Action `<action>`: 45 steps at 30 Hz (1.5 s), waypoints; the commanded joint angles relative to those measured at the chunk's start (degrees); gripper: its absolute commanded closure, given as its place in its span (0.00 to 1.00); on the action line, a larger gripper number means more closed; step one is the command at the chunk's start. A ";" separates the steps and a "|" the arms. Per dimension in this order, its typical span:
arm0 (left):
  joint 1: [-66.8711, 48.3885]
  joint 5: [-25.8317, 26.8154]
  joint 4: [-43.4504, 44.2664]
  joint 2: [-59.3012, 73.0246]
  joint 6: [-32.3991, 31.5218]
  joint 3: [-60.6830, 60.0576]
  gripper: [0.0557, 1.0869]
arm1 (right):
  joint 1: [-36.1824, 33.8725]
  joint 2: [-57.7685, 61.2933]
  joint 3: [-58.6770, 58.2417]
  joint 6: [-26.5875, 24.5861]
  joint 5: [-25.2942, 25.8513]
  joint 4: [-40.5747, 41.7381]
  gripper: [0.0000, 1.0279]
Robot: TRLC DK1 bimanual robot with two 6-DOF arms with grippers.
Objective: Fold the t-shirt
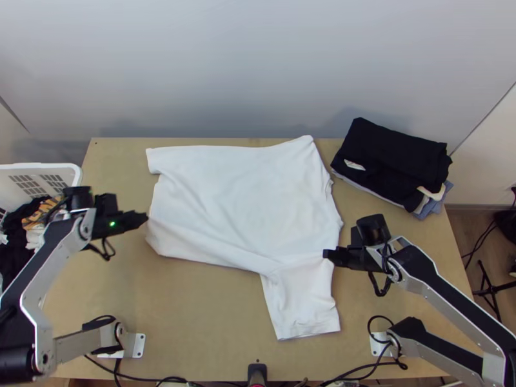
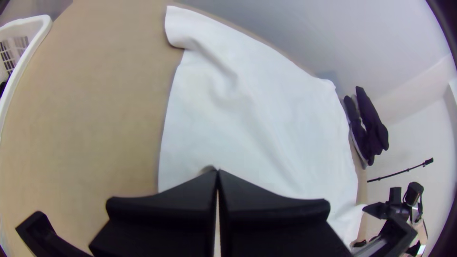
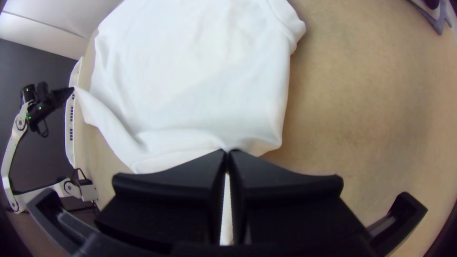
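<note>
A white t-shirt [image 1: 238, 200] lies mostly spread over the table, one sleeve part reaching toward the near edge. At its left edge is my left gripper [image 1: 146, 218], fingertips touching the cloth. The left wrist view has the left gripper [image 2: 217, 172] closed on the edge of the t-shirt [image 2: 257, 128]. On the shirt's right side, above the near sleeve, my right gripper [image 1: 326, 254] pinches the fabric. In the right wrist view the fingers of the right gripper [image 3: 227, 152] meet on a fold of the t-shirt [image 3: 190, 81].
A stack of folded dark clothes [image 1: 393, 161] lies at the table's back right. A white basket [image 1: 71, 169] with clothes stands past the left edge. Bare wood [image 1: 193, 309] shows at the near left, and cables run along the near edge.
</note>
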 commanded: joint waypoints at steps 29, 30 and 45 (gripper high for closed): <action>-0.21 1.61 -11.55 6.61 2.84 2.41 0.58 | 1.62 0.19 -1.47 1.88 0.49 2.30 0.97; -0.48 1.61 -11.11 7.14 2.75 2.50 0.58 | 1.62 0.19 -1.47 1.88 0.49 2.30 0.97; 1.99 0.82 -11.02 7.93 5.38 3.38 0.58 | 0.92 0.63 -1.64 1.79 0.49 2.56 0.97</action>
